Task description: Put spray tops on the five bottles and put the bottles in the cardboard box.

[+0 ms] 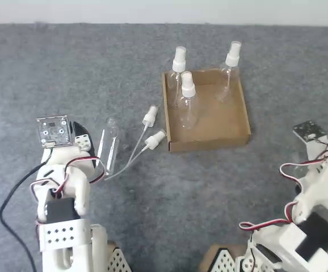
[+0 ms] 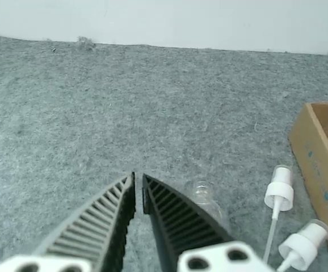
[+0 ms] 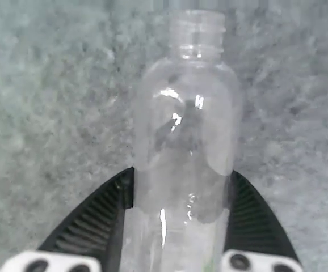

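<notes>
Three clear bottles with white spray tops stand in the cardboard box (image 1: 209, 140), one of them at the front (image 1: 187, 102). An uncapped clear bottle (image 1: 108, 146) lies on the carpet beside my left gripper (image 2: 138, 180), which is shut on nothing; the bottle's open neck (image 2: 201, 192) lies just beside its fingers. Two loose spray tops (image 1: 150, 116) (image 1: 155, 139) with long tubes lie between that bottle and the box. My right gripper (image 3: 178, 190) is open around another uncapped clear bottle (image 3: 186, 124), its open neck pointing away from the wrist.
Grey carpet covers the whole table. The left arm (image 1: 62, 187) stands at the front left, the right arm (image 1: 317, 192) at the front right. The box's near wall (image 2: 323, 170) shows past the spray tops (image 2: 280, 192) (image 2: 303, 243).
</notes>
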